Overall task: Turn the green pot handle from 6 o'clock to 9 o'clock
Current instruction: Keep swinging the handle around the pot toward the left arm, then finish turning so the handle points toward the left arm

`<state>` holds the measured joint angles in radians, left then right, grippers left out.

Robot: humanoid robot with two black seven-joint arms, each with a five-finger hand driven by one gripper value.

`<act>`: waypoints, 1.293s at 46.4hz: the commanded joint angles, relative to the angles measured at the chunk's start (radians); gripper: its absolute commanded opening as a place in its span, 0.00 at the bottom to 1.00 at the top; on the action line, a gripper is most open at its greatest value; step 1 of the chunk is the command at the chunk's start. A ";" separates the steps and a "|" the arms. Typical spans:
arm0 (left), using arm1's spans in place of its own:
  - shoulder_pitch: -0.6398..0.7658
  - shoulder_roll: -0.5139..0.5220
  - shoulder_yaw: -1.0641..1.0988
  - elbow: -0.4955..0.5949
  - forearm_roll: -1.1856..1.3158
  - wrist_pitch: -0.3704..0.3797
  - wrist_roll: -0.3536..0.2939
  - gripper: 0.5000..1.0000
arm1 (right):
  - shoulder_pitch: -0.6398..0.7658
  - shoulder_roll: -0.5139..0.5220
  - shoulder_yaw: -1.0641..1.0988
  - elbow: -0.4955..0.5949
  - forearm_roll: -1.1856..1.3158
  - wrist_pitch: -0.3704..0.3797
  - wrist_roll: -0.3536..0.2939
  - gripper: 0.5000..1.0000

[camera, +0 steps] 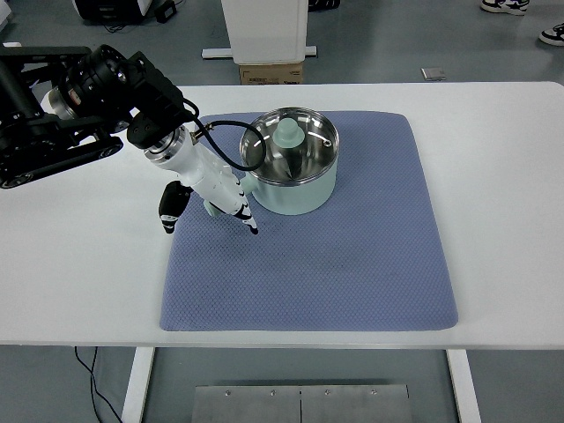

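Pale green pot [291,163], lidded, stands on the far-left part of a blue quilted mat [308,264] on the white counter [79,282]. No legible writing. Its handle [214,208], mostly hidden, projects near-left under the left robot hand [211,189], whose fingers hang open.

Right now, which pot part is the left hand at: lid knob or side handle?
Side handle, at the green pot's lower left, by the left hand. Lid knob sits clear, on top.
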<state>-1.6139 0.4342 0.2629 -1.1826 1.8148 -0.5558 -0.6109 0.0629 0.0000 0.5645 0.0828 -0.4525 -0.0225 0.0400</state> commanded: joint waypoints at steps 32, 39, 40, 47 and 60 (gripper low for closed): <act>-0.007 0.061 0.041 0.008 0.009 0.033 0.000 1.00 | 0.000 0.000 0.000 0.000 0.000 0.001 0.000 1.00; -0.007 0.067 0.044 0.015 0.020 0.047 0.000 1.00 | 0.000 0.000 0.000 0.000 0.000 -0.001 0.000 1.00; -0.007 0.067 0.044 0.017 0.021 0.047 0.000 1.00 | 0.000 0.000 0.000 0.000 0.000 -0.001 0.000 1.00; -0.007 0.081 0.045 0.024 0.029 0.054 0.000 1.00 | 0.000 0.000 0.000 0.000 0.000 -0.001 0.000 1.00; -0.006 0.083 0.093 0.060 0.038 0.097 0.000 1.00 | 0.000 0.000 0.000 0.000 0.000 -0.001 0.000 1.00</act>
<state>-1.6206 0.5168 0.3362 -1.1312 1.8535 -0.4786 -0.6109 0.0629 0.0000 0.5644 0.0828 -0.4525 -0.0226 0.0400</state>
